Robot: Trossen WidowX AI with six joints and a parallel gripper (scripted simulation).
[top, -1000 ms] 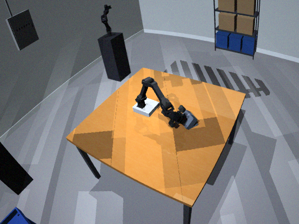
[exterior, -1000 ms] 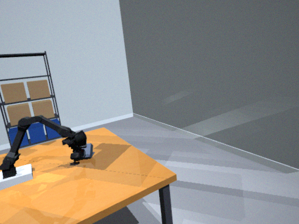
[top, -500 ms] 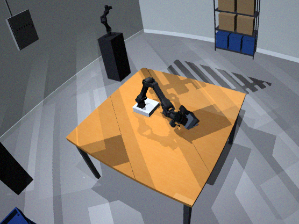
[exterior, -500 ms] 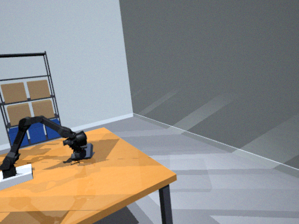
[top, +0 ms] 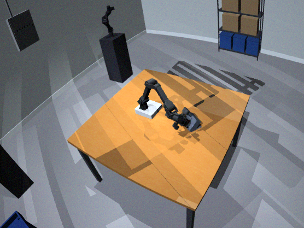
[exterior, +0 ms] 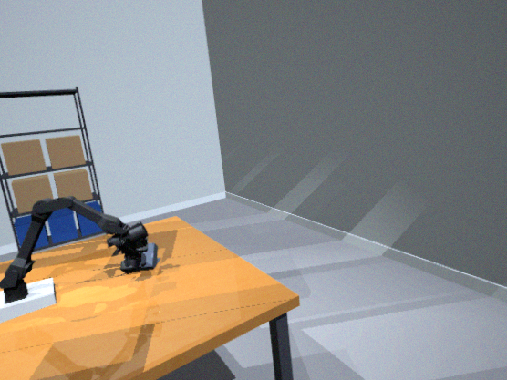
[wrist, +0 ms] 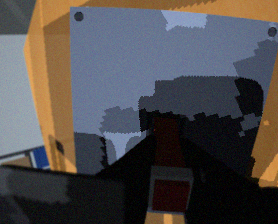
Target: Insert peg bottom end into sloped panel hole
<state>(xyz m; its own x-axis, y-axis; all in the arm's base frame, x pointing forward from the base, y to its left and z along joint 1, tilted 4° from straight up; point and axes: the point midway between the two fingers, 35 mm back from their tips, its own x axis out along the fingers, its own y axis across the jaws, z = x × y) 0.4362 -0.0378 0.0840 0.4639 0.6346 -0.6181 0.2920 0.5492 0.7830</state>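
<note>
Peg (wrist: 166, 142) | fingers (top: 182, 120) (exterior: 132, 262) pinching it | lining up with sloped panel (top: 194, 122) (exterior: 150, 255) (wrist: 115, 60) just beyond fingertips, probably for seating before release

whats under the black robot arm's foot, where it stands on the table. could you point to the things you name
A white rectangular block (top: 156, 106) (exterior: 43, 288), lying on the orange wooden table (top: 175, 173) (exterior: 219, 292). The foot hides the part of the block's top directly beneath it.

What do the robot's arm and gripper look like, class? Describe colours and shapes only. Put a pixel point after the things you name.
The arm (top: 161, 93) (exterior: 32, 240) is matte black, with slim, straight links between chunky, rounded joints. The gripper (wrist: 166, 144) is dark too; its finer shape is lost in shadow. No markings or cables can be made out.
</note>
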